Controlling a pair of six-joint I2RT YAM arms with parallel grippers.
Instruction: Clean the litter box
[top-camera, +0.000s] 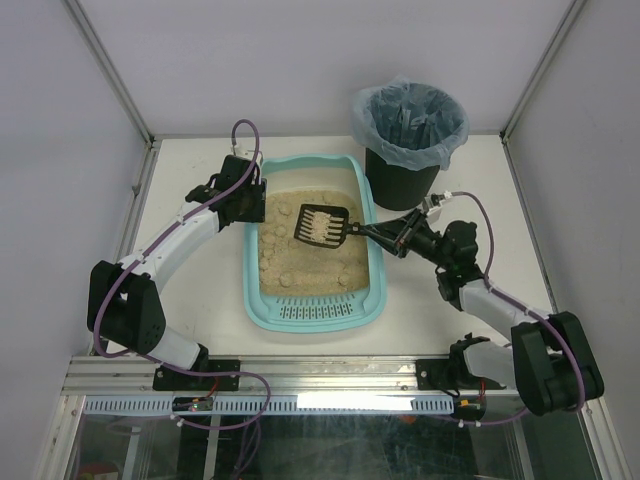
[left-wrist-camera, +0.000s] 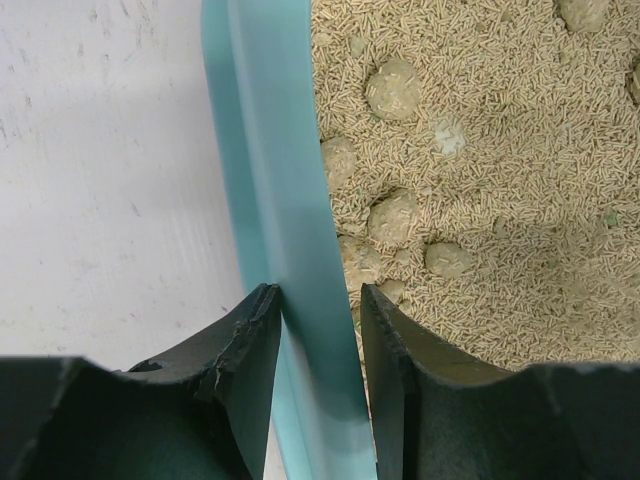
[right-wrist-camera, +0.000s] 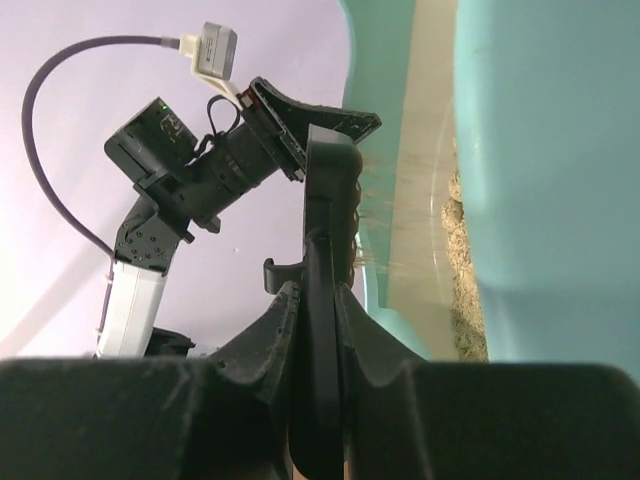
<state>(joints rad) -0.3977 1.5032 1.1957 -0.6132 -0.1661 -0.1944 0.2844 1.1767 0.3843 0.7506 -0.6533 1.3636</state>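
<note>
The teal litter box (top-camera: 258, 310) lies mid-table, filled with beige litter and clumps (left-wrist-camera: 392, 88). My left gripper (top-camera: 250, 205) straddles its left rim (left-wrist-camera: 290, 220), one finger outside and one inside, shut on that rim. My right gripper (top-camera: 392, 237) is shut on the handle of a black slotted scoop (top-camera: 320, 224), which hangs over the litter with loose litter in it. In the right wrist view the scoop handle (right-wrist-camera: 325, 260) is pinched edge-on between the fingers, with grains falling beside the box wall (right-wrist-camera: 540, 150).
A black round bin (top-camera: 408, 132) with a bluish bag liner stands at the back right, just beyond the box's far right corner. White enclosure walls ring the table. The left arm (right-wrist-camera: 160, 200) shows across the box in the right wrist view.
</note>
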